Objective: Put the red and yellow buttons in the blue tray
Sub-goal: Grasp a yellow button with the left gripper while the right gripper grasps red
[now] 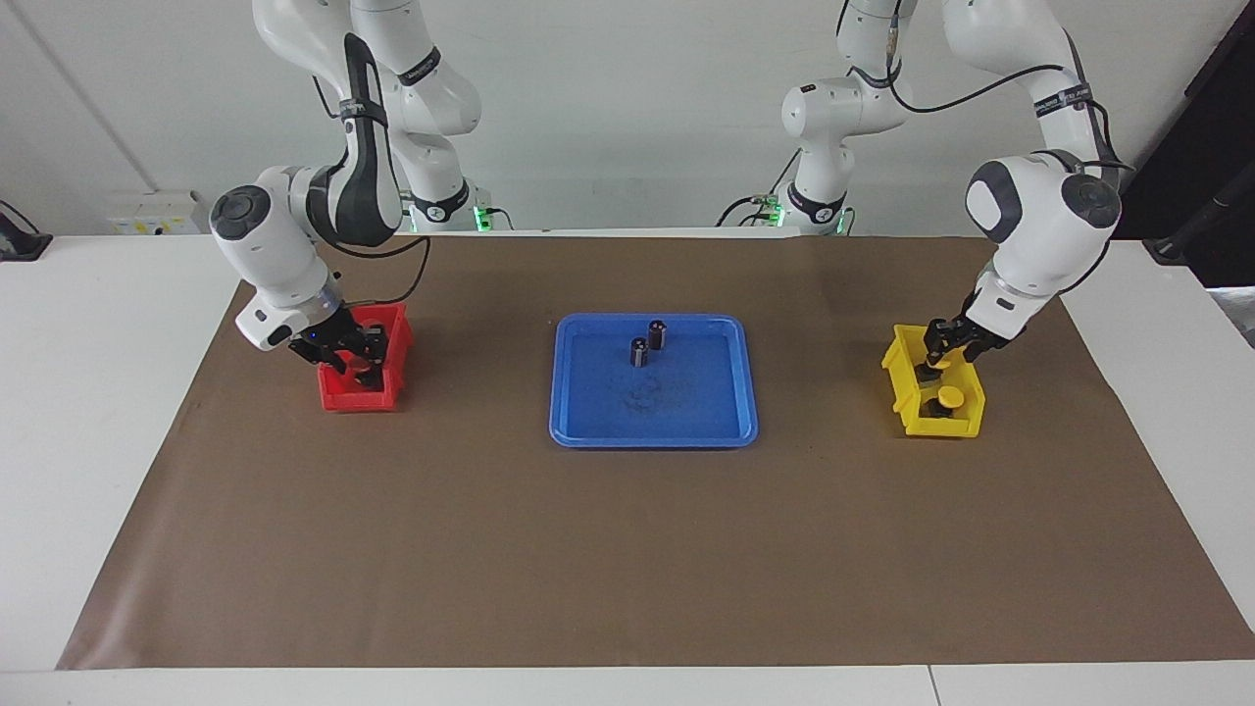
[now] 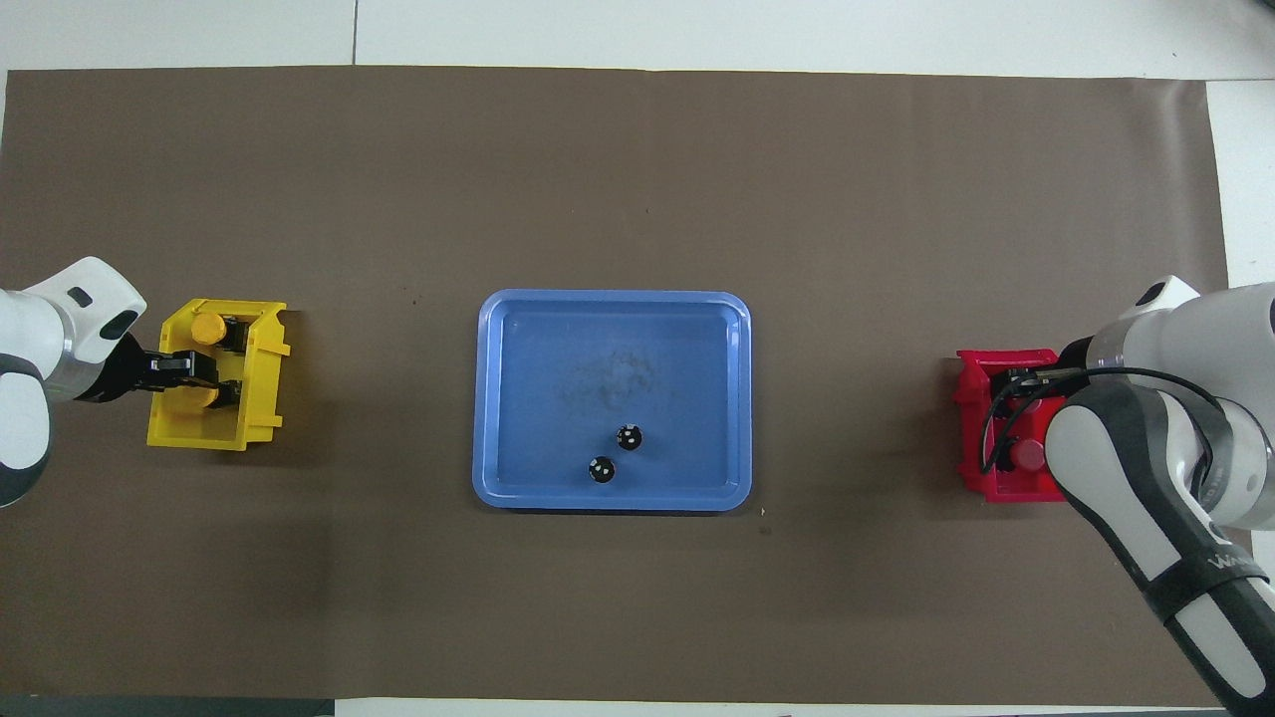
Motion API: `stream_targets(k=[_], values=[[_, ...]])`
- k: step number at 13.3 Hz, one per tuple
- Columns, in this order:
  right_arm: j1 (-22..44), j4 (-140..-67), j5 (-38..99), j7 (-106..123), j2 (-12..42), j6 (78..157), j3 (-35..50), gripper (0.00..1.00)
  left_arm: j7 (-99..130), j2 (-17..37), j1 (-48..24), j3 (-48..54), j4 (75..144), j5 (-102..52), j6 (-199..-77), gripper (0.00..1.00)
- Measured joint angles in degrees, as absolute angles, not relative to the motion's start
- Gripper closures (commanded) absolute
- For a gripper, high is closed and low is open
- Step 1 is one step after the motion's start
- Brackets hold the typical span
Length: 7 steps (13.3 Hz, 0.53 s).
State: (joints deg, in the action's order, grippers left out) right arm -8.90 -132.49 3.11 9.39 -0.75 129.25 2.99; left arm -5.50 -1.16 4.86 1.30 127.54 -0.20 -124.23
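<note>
Left pincer (image 1: 933,355) and right pincer (image 1: 353,355) are each lowered into a small bin, one at either end of the blue tray (image 1: 730,417), which lies in the middle of a brown mat (image 1: 627,549). The yellow bin (image 1: 966,427) stands well apart from the tray toward the left arm's end of the table. The left pincer is down among its two yellow buttons, right at the one nearer to the robots (image 2: 206,398), with the other yellow button (image 1: 949,397) just beside it. That pincer is part open, not yet clamped on the button. The red bin (image 1: 338,397) stands equally far from the tray toward the right arm's end. The right pincer is inside it, and one red button (image 2: 1026,455) shows beside the wrist. The second red button is hidden, and this pincer is part open too. The tray holds only two dark capless cylinders (image 1: 648,342) near its edge closest to the robots, so none of the four buttons is in it yet. Judging from this, the step in hand is the first pickup, both arms at once. Next, each pincer needs a firm hold on a button's body, a straight lift clear of the bin wall, a carry inward to the tray, and a release on bare blue floor away from the cylinders.
</note>
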Motion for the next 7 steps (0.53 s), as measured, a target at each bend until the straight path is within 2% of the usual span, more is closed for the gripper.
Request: stream_targets(k=[1, 2, 3, 7], values=[[-8.90, -132.59, 3.11, 9.39, -0.78, 129.25, 2.98, 0.60, -5.50, -1.16, 4.86, 1.37, 127.80, -0.20, -124.31, 0.36], [-8.90, -132.69, 3.11, 9.41, -0.83, 129.25, 2.99, 0.76, -5.50, -1.16, 4.86, 1.40, 128.03, -0.20, -124.49, 0.36], [-8.90, -132.77, 3.11, 9.41, -0.88, 129.25, 2.99, 0.86, -5.50, -1.16, 4.86, 1.40, 128.21, -0.20, -124.79, 0.36], [-8.81, -131.47, 3.07, 9.51, -0.99, 126.85, 3.13, 0.86, -5.50, -1.16, 4.86, 1.41, 128.87, -0.20, -125.60, 0.39]])
